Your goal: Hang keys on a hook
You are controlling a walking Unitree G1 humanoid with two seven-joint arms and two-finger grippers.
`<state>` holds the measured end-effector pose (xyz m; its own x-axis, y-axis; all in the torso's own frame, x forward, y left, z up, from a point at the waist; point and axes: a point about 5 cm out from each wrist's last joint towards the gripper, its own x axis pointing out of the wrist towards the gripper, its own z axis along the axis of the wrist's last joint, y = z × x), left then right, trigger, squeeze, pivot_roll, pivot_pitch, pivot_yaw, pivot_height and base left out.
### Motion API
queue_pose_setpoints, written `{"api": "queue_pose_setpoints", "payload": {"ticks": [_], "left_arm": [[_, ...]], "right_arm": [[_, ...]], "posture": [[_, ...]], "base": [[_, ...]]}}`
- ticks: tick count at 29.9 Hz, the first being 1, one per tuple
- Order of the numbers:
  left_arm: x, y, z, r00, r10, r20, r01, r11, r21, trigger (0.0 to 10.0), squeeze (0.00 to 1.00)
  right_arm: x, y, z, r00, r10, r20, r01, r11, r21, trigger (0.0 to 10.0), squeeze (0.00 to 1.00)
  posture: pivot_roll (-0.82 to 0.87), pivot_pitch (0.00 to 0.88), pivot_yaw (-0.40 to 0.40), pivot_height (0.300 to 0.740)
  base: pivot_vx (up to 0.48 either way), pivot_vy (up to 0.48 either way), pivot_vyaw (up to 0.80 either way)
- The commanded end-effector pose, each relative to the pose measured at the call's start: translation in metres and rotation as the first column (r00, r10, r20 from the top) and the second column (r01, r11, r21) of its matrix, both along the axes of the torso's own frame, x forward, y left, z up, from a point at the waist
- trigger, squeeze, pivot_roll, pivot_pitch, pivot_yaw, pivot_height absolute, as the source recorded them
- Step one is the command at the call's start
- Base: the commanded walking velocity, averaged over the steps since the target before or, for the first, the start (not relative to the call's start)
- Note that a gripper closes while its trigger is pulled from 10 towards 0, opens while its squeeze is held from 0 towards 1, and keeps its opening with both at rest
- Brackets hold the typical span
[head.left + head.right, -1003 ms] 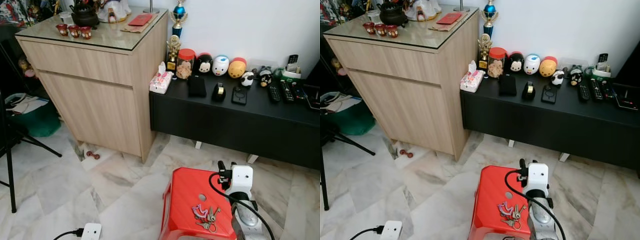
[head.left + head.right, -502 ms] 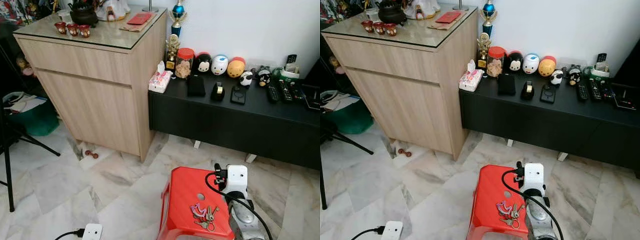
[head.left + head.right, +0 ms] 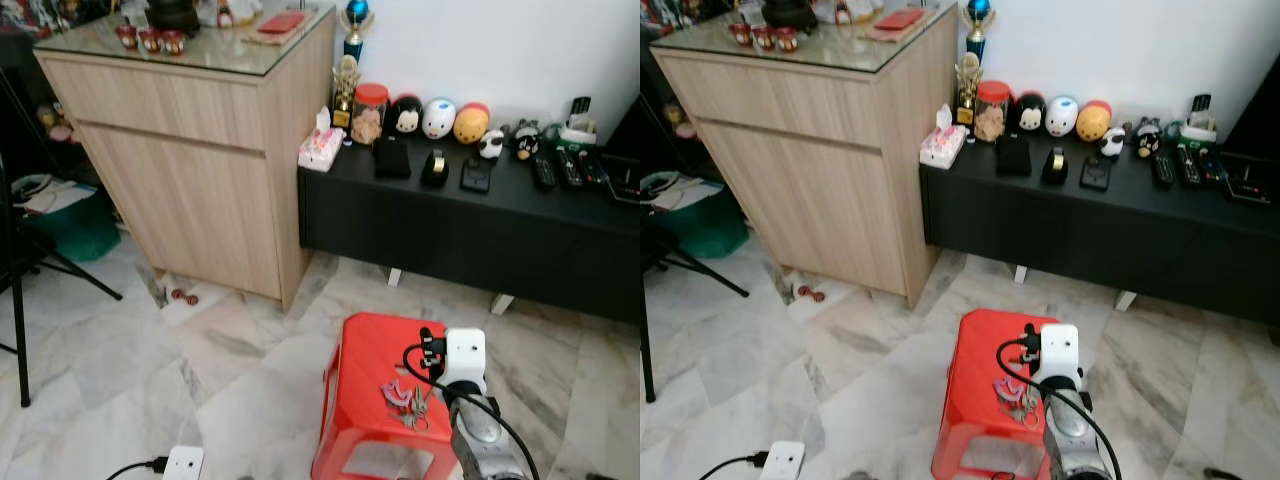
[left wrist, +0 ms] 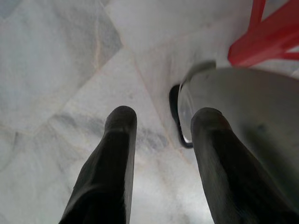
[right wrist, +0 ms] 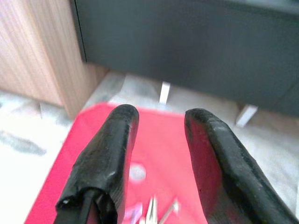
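Lying keys (image 5: 154, 212) below parted right fingers (image 5: 105, 163)

The bunch of metal keys with a pink tag (image 5: 152, 212) is cut off at the bottom edge of the right wrist view; the red plastic stool (image 4: 264, 35) is cropped at the upper right of the left wrist view; small items on the glass-topped wooden cabinet (image 3: 190, 90) are cut off at the head views' top edge

Glossy red plastic stool (image 3: 370, 365) — veined marble floor (image 3: 120, 370).
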<state>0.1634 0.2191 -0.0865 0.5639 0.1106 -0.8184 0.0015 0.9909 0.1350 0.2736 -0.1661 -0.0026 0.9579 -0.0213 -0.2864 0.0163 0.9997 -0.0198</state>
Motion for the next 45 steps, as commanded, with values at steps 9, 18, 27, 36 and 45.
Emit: {"api": "queue_pose_setpoints", "payload": {"ticks": [9, 18, 27, 36, 45], "left_arm": [[-0.003, -0.001, -0.001, 1.0, -0.016, -0.011, 0.016, 1.0, 0.003, 10.0, 0.0], [-0.003, -0.002, -0.002, 1.0, -0.018, -0.013, 0.018, 1.0, 0.0, 10.0, 0.0], [-0.004, -0.001, -0.002, 1.0, -0.016, -0.018, 0.016, 1.0, -0.001, 10.0, 0.0], [-0.006, -0.001, -0.003, 1.0, -0.012, -0.029, 0.012, 1.0, -0.008, 10.0, 0.0], [-0.01, 0.0, -0.005, 0.998, -0.014, -0.053, 0.014, 1.0, -0.002, 10.0, 0.0]], "right_arm": [[-0.005, 0.001, -0.011, 0.995, 0.023, -0.093, -0.022, 1.0, 0.011, 10.0, 0.0], [-0.007, 0.002, -0.014, 0.993, 0.035, -0.117, -0.034, 0.999, 0.01, 10.0, 0.0], [-0.007, 0.005, -0.018, 0.984, 0.054, -0.168, -0.059, 0.998, -0.022, 10.0, 0.0], [-0.011, 0.007, -0.021, 0.981, 0.065, -0.185, -0.065, 0.998, 0.004, 10.0, 0.0], [-0.01, 0.008, -0.02, 0.98, 0.084, -0.18, -0.089, 0.996, -0.021, 10.0, 0.0]], "posture": [[0.11, 0.091, -0.038, 0.65], [0.12, 0.089, -0.039, 0.65], [0.12, 0.091, -0.038, 0.63], [0.12, 0.089, -0.039, 0.63], [0.12, 0.085, -0.037, 0.63]], "base": [[0.0, 0.0, 0.0], [0.0, 0.0, 0.0], [0.0, 0.0, 0.0], [0.0, 0.0, 0.0], [0.082, 0.0, 0.24]]}}
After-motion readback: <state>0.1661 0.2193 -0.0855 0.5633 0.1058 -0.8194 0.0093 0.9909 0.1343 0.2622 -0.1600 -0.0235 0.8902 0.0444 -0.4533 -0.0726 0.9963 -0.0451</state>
